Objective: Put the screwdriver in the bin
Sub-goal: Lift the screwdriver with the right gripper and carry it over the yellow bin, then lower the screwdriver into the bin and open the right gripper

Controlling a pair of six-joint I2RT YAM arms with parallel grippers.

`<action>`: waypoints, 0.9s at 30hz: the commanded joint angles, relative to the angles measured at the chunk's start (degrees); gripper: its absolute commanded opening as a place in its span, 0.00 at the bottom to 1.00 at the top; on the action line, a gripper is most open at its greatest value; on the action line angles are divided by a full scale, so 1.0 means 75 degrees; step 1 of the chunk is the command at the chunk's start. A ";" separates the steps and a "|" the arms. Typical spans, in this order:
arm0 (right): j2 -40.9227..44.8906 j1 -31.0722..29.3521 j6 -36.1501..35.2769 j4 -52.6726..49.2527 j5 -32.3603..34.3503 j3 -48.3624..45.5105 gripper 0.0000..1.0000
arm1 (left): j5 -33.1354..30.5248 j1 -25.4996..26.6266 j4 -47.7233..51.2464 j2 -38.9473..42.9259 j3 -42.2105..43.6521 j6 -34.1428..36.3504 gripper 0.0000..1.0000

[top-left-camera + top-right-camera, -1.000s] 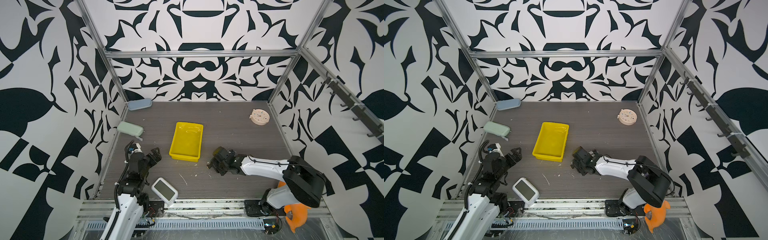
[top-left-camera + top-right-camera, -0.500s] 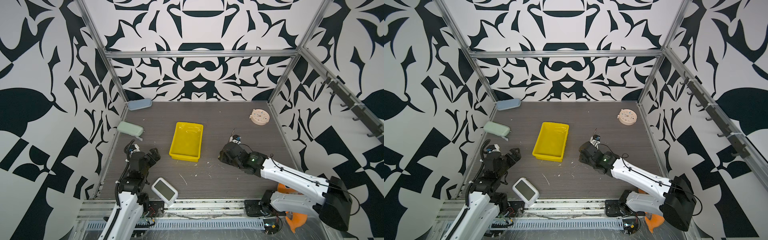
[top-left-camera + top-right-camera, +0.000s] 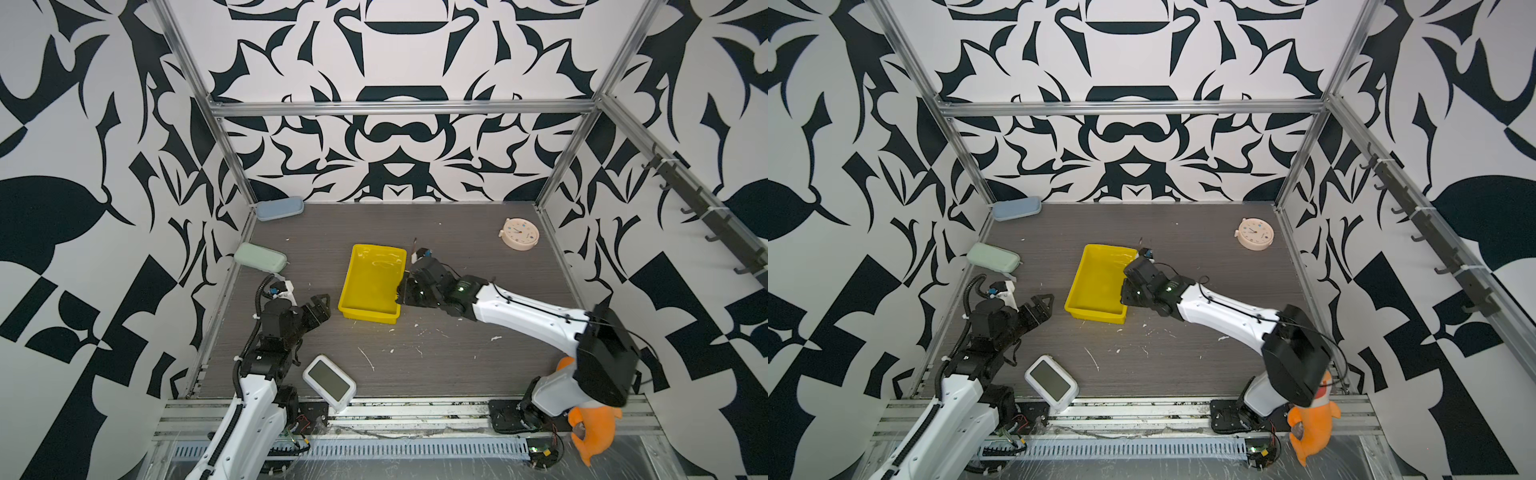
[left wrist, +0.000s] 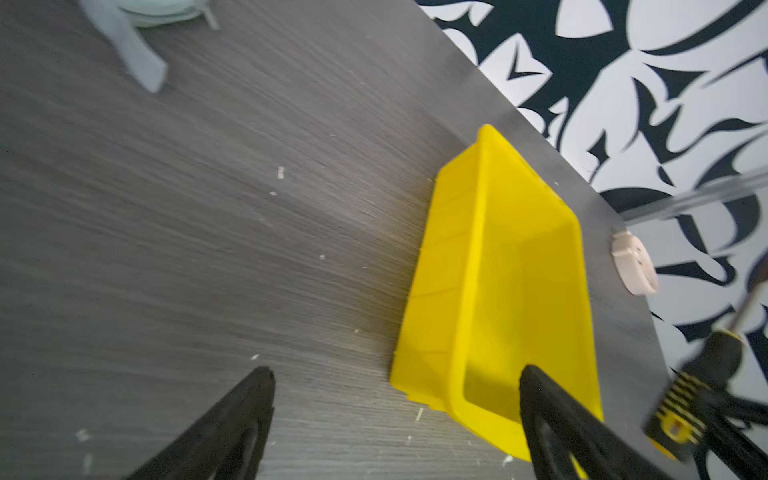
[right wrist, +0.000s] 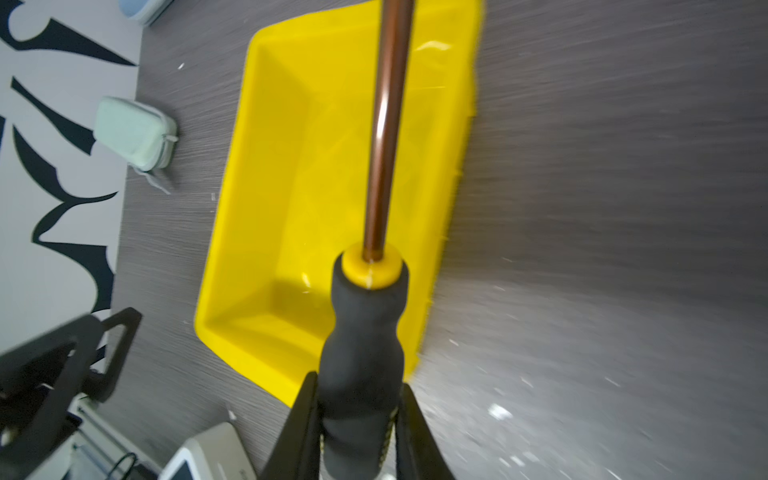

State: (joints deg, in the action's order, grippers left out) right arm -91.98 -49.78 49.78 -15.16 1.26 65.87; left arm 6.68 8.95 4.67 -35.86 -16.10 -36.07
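Right arm (image 3: 519, 316) outstretched, jaws clamped; left arm (image 3: 255, 390) folded, jaws apart

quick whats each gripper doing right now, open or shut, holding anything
left gripper: open, holding nothing.
right gripper: shut on the screwdriver, gripping its black handle.

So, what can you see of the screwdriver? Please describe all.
The screwdriver has a matt black, waisted handle, a yellow collar, a ribbed yellow-and-black butt and a thin, shiny brownish metal shaft. The right gripper holds it by the handle, jaws shut, in the air over the bin, near its right rim. Nothing else touches it.
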 commanded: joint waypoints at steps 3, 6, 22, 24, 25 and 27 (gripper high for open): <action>-0.1263 -0.0184 0.0241 0.0236 -0.0710 0.1595 0.21 | 0.0502 0.0456 -0.0706 0.0179 0.0237 0.0557 0.95; -0.2022 -0.0195 0.0303 -0.0091 -0.0949 0.2328 0.21 | 0.0356 0.0592 -0.0682 0.0273 0.0249 0.0703 0.95; -0.3771 -0.0282 0.1018 -0.0194 -0.0926 0.3511 0.21 | -0.0098 0.0658 -0.0311 0.0525 0.0176 0.0714 1.00; -0.3802 -0.0278 0.1056 -0.0194 -0.0907 0.3508 0.22 | -0.0102 0.0658 -0.0336 0.0449 0.0175 0.0714 0.99; -0.3802 -0.0281 0.1051 -0.0225 -0.0858 0.3507 0.23 | -0.0118 0.0658 -0.0352 0.0400 0.0162 0.0709 0.99; -0.3802 -0.0278 0.1050 -0.0285 -0.0719 0.3534 0.25 | -0.0211 0.0653 -0.0341 0.0254 0.0120 0.0686 0.99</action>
State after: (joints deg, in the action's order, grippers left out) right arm -122.30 -51.53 57.04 -16.88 -5.48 89.86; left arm 6.20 13.69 2.02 -33.10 -14.72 -31.20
